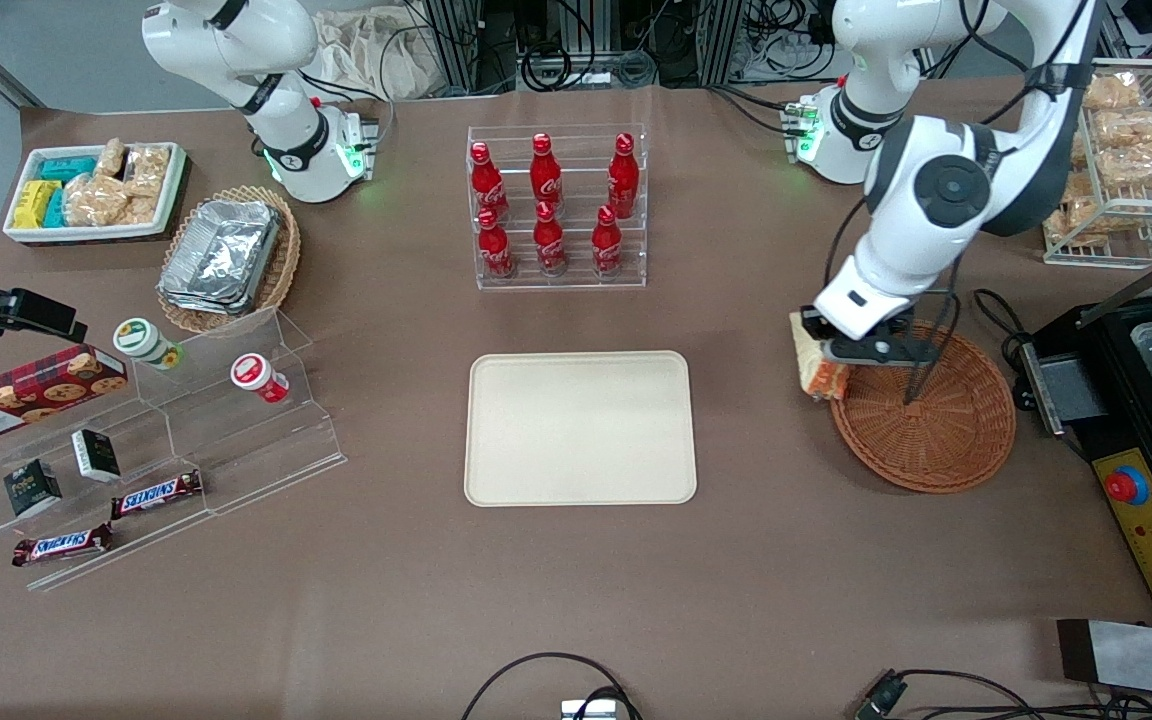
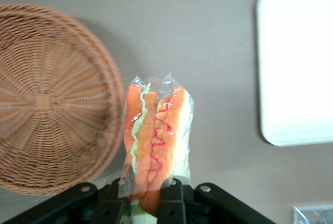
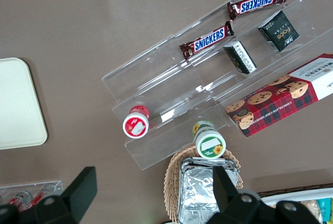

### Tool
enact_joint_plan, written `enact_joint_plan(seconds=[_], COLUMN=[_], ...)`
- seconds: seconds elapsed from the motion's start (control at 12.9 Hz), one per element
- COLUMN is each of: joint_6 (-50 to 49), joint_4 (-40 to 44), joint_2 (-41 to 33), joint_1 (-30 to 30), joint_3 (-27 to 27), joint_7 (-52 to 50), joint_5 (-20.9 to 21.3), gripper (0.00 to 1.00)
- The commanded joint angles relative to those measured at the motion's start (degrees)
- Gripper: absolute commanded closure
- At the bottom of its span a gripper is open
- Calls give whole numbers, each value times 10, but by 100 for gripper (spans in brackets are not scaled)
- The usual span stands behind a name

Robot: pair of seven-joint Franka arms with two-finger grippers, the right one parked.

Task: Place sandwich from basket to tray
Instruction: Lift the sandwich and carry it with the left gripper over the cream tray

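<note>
1. One sandwich (image 2: 156, 140), wrapped in clear film, was held between the closed fingers (image 2: 169, 203) of the gripper (image 1: 841, 358).
2. It was seen lifted at the rim of the basket (image 1: 936, 430), on the tray's side.
3. The tray (image 1: 580, 427) was lying on the desk (image 1: 576, 600), apart from the basket.

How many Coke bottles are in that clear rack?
6, all in the clear rack, farther from the front camera than the tray: three on the upper step, three on the lower step. None looks hidden. The gripper holds the sandwich at the basket's edge.
</note>
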Motion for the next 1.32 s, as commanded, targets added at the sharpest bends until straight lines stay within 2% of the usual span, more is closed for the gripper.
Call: enact_joint_plan(seconds=[0.0,0.15,0.39,0.62,0.85,1.24], joint_6=[-34,-34,-33,-35,-35,-37], joint_4=[66,90,123,193,233,286], joint_2=[46,76,141,229,284,350], joint_1=[4,4,-35,-72,-96,-113], joint_3=[-54,-79,-85,-84,-83,-82], joint_7=[-15,-40,-105,-182,-228,-239], joint_5=[10,14,77,122,168,199], gripper=[82,82,82,82,82,82])
